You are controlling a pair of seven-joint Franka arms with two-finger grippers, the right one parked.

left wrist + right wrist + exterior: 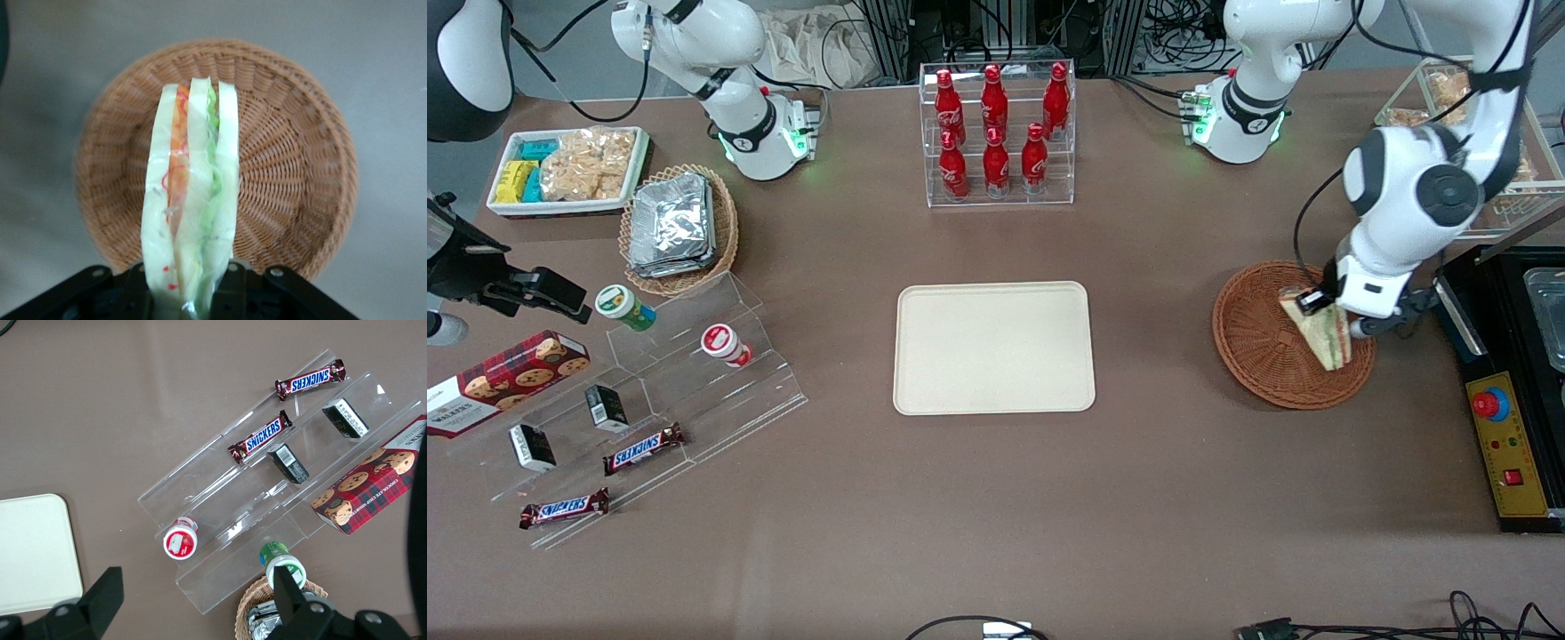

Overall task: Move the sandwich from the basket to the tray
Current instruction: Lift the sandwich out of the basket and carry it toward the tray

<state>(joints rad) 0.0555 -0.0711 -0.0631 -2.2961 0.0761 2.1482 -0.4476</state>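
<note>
My left gripper (1336, 317) hangs over the round reddish-brown basket (1254, 342) at the working arm's end of the table, shut on the sandwich (1323, 331). The wrapped wedge of pale bread with green and red filling hangs lifted above the basket. In the left wrist view the sandwich (192, 200) stands edge-on between the black fingers (250, 288), with the basket (287, 167) below it. The gripper (191, 293) holds the wedge at its narrow end. The cream tray (994, 347) lies flat at the table's middle with nothing on it; its corner (33, 553) shows in the right wrist view.
A clear rack of red bottles (996, 133) stands farther from the front camera than the tray. A black control box (1507, 444) lies beside the basket at the table's edge. Toward the parked arm's end are a tan basket of foil packets (676, 227), a clear stepped stand (649, 400) and a snack bin (569, 169).
</note>
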